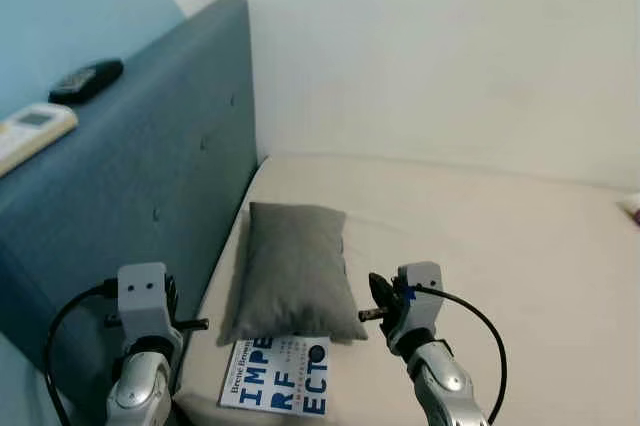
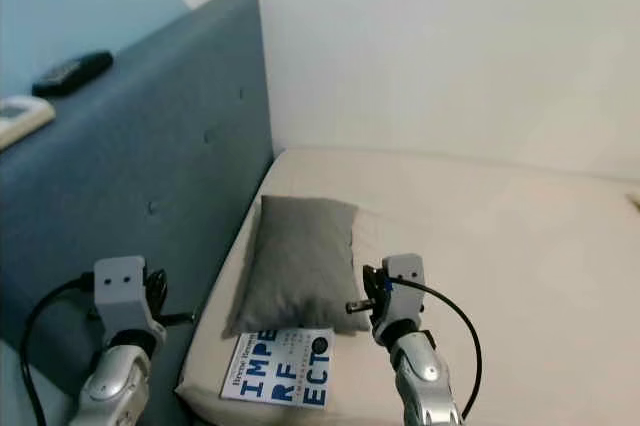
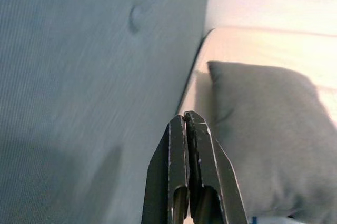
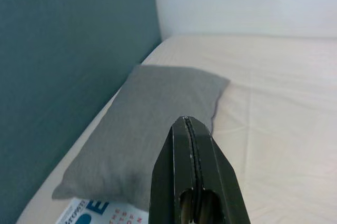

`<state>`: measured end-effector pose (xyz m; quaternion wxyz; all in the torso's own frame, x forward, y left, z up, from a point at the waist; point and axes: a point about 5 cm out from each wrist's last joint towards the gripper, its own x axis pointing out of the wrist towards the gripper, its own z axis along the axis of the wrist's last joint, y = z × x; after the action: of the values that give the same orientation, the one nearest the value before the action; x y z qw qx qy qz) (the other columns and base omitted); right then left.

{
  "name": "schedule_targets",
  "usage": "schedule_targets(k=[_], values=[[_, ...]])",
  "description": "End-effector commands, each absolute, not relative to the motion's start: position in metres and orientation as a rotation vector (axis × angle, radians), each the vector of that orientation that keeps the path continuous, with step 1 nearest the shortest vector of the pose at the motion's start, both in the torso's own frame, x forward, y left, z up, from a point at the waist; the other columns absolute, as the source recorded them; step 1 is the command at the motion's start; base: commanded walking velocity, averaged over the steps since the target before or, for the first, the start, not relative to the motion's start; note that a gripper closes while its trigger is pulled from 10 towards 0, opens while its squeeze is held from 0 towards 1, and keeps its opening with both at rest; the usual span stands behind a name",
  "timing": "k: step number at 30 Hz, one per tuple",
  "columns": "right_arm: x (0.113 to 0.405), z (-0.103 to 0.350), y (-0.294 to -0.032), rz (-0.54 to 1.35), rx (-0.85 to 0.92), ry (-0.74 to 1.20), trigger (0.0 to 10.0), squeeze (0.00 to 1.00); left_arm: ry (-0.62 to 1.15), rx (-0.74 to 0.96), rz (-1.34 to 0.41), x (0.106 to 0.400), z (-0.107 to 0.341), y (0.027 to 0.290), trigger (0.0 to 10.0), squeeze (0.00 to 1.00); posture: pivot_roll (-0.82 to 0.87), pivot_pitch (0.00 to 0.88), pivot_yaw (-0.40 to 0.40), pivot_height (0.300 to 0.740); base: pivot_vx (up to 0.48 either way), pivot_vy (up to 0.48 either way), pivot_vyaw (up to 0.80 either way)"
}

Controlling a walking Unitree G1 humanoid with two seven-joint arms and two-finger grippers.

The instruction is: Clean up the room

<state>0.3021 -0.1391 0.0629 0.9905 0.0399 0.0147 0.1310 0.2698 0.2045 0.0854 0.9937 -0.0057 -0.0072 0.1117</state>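
— Pillow (image 1: 293,271) and book (image 1: 277,376): where are they lying relative to your grippers?

— I'm holding the right gripper (image 4: 188,129) above the bed (image 1: 480,246), fingers pressed flat together with nothing between them. Looking along it, I'm seeing the grey pillow just ahead, lying flat on the cream sheet close to the blue headboard (image 1: 150,166). The book's cover is poking out from under the pillow's near edge, white with big blue letters.

— And the left one?

— I'm keeping the left gripper (image 3: 186,124) raised near the headboard's padded face, fingers likewise closed together and carrying nothing. It's pointing along the seam between headboard and mattress, with the pillow lying just to its right.

— Anything else showing?

— I'm seeing two remotes sitting on top of the headboard: a white remote (image 1: 30,131) nearer me, and a black remote (image 1: 88,79) farther along, apart from each other. A plain white wall (image 1: 450,46) is running behind the bed, and a small pinkish thing (image 1: 632,206) is peeking in at the far right edge, too cut off for me to identify.
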Motion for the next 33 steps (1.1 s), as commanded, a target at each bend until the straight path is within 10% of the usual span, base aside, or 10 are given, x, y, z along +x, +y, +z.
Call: schedule_targets(k=[1,33], values=[[0.300,0.060,-0.139,0.272,0.078,0.038,10.0,0.00,-0.012,-0.022,0.235,0.268,0.086,0.204,10.0,0.00,0.00,0.068,-0.080,0.715,0.000,0.000,0.00],[0.287,0.023,-0.127,0.371,-0.041,0.263,10.0,0.00,0.071,-0.026,0.230,0.252,0.062,0.205,10.0,0.00,0.00,0.069,-0.084,0.740,0.000,0.000,0.00]])
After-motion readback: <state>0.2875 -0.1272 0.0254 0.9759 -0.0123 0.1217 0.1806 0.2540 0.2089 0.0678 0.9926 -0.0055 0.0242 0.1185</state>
